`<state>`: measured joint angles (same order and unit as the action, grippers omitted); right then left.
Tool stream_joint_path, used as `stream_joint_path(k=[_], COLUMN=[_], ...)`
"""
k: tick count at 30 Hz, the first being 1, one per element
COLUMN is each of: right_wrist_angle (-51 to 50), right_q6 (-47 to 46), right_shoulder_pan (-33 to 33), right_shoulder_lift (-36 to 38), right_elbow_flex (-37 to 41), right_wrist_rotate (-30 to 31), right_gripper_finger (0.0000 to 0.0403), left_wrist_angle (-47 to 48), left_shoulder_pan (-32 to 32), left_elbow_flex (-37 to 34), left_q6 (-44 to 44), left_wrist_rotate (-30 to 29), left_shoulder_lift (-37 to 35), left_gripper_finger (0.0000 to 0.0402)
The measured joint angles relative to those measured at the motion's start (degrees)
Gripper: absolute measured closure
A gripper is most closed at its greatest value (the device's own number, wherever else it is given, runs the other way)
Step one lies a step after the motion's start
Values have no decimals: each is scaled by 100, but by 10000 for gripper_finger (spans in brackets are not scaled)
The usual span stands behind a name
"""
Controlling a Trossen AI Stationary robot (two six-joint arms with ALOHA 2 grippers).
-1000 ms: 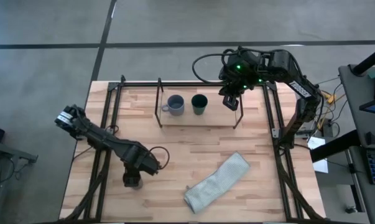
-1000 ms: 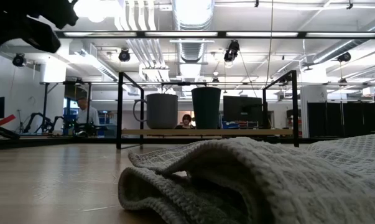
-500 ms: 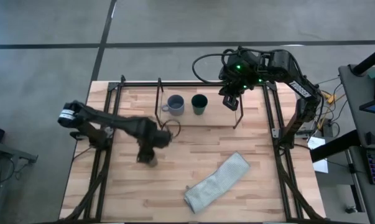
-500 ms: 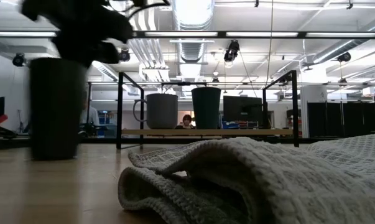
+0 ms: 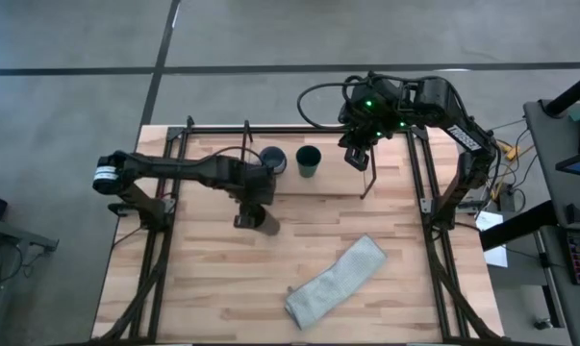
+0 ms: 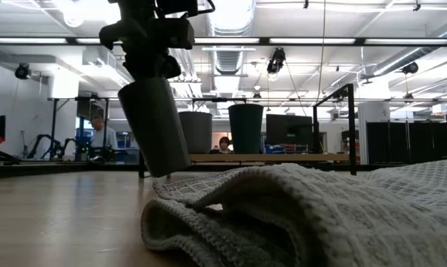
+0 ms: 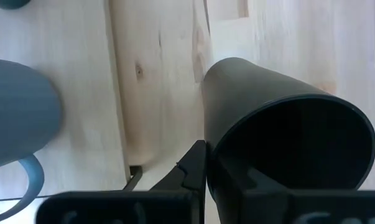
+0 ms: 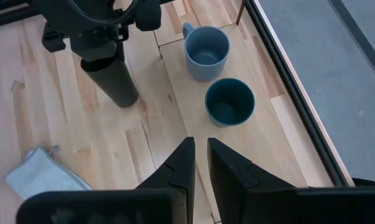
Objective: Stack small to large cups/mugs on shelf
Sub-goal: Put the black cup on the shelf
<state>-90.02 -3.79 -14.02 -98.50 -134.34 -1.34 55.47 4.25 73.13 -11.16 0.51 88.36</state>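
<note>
The grey-blue mug (image 8: 207, 53) and the dark teal cup (image 8: 229, 102) stand upright side by side on the light-wood shelf (image 8: 280, 143); in the high view the mug (image 5: 274, 160) is partly hidden by my left arm. My left gripper (image 5: 254, 189) is shut on the taller black cup (image 6: 155, 126) just off the shelf's near left corner. My right gripper (image 8: 198, 149) hovers empty above the shelf's right end (image 5: 357, 159), its fingers close together. My left gripper holds the black cup by its rim (image 7: 207, 163), one finger (image 7: 193, 165) outside the wall and the other inside the mouth. The fingers come from above, pointing down. The cup hangs below them, tilted, its base (image 6: 167, 169) just clear of the tabletop.
A grey-green cloth (image 5: 338, 282) lies crumpled on the near right of the tabletop, close in front of the low camera (image 6: 297, 215). Thin black rods (image 5: 247, 154) frame the shelf and rise at its corners. People show in the room beyond the table (image 6: 101, 133).
My left gripper has carried the black cup from the table's near left toward the far right, up to the shelf's near left corner. The cup was already being carried upright half a second ago; now it is raised and tilted.
</note>
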Motion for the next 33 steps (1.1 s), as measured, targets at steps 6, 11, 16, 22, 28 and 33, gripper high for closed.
stream_joint_path(k=[6, 11, 16, 22, 28, 33], right_wrist_angle=[16, 26, 26, 33, 35, 35], right_q6=[0, -22, -68, -68, -68, -68], right_shoulder_pan=[0, 0, 0, 0, 0, 2], right_shoulder_lift=[0, 0, 0, 0, 0, 0], right_elbow_flex=[0, 0, 0, 0, 0, 0], right_wrist_rotate=[0, 0, 0, 0, 0, 0], right_gripper_finger=[364, 364, 364, 364, 364, 364], left_wrist_angle=[-6, -101, -130, -323, -455, -476], left_shoulder_pan=[-3, 13, 26, 26, 27, 31], left_elbow_flex=[-9, -56, -91, -139, -99, -87], left_q6=[9, 33, 59, 76, 84, 96], left_wrist_rotate=[18, -63, -97, -105, -111, -111], left_shoulder_lift=[0, 2, 2, 2, 114, 249], left_gripper_finger=[401, 401, 401, 401, 401, 400])
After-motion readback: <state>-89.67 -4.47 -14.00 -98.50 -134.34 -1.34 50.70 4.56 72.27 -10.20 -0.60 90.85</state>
